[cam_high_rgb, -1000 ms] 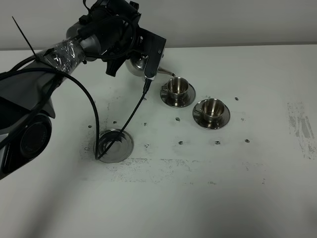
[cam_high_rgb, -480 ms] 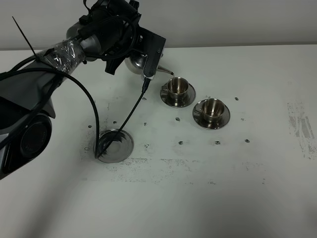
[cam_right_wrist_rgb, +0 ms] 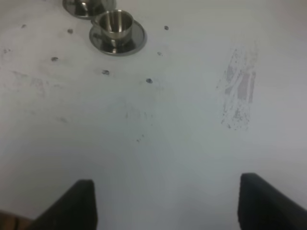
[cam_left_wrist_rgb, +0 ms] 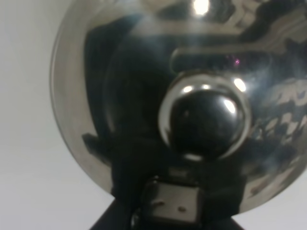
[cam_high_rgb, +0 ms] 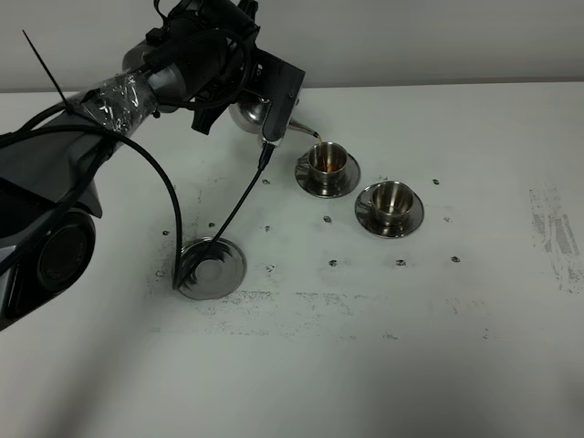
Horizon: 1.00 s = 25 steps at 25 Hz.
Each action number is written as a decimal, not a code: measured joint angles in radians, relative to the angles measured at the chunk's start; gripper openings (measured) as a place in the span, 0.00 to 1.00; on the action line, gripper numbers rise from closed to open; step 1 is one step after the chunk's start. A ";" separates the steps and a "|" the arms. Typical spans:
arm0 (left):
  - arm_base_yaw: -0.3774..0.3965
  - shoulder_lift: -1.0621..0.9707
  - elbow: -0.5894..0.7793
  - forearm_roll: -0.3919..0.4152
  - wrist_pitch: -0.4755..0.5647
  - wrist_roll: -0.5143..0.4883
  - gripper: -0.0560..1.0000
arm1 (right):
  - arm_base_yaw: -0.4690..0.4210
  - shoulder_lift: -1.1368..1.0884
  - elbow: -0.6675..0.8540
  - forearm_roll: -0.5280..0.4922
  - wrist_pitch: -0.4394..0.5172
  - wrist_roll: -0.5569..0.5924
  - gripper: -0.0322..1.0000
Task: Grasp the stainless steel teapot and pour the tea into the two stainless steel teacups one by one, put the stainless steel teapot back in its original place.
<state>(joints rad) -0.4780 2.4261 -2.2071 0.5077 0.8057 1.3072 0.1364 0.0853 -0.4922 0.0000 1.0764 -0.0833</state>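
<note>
My left gripper [cam_left_wrist_rgb: 172, 203] is shut on the loop handle of the stainless steel teapot [cam_high_rgb: 253, 113], which hangs tilted above the table. Its spout [cam_high_rgb: 308, 133] points at the left teacup [cam_high_rgb: 326, 159]. A thin brown stream of tea [cam_high_rgb: 318, 141] runs from the spout into that cup. The right teacup [cam_high_rgb: 392, 201] stands on its saucer beside it. In the left wrist view the teapot's domed lid [cam_left_wrist_rgb: 120, 96] and knob [cam_left_wrist_rgb: 204, 120] fill the picture. The round steel coaster [cam_high_rgb: 212, 267] lies bare near the front left. My right gripper [cam_right_wrist_rgb: 175, 203] is open over bare table.
A black cable [cam_high_rgb: 239, 210] hangs from the left arm down to the coaster. Small dark spots and scuff marks [cam_high_rgb: 552, 228] dot the white table [cam_high_rgb: 411, 347]. In the right wrist view both teacups [cam_right_wrist_rgb: 115, 24] sit far ahead of the gripper.
The teapot has tipped a little further toward the left teacup, and a brown stream of tea now runs from the spout. The right arm has not moved.
</note>
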 joint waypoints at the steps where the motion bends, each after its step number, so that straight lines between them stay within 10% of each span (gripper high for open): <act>1: 0.000 0.000 0.000 0.002 -0.001 0.000 0.22 | 0.000 0.000 0.000 0.000 0.000 0.000 0.60; 25: -0.007 0.000 0.000 0.011 -0.030 0.022 0.22 | 0.000 0.000 0.000 0.000 0.000 0.000 0.60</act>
<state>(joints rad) -0.4845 2.4261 -2.2071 0.5191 0.7756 1.3295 0.1364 0.0853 -0.4922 0.0000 1.0764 -0.0833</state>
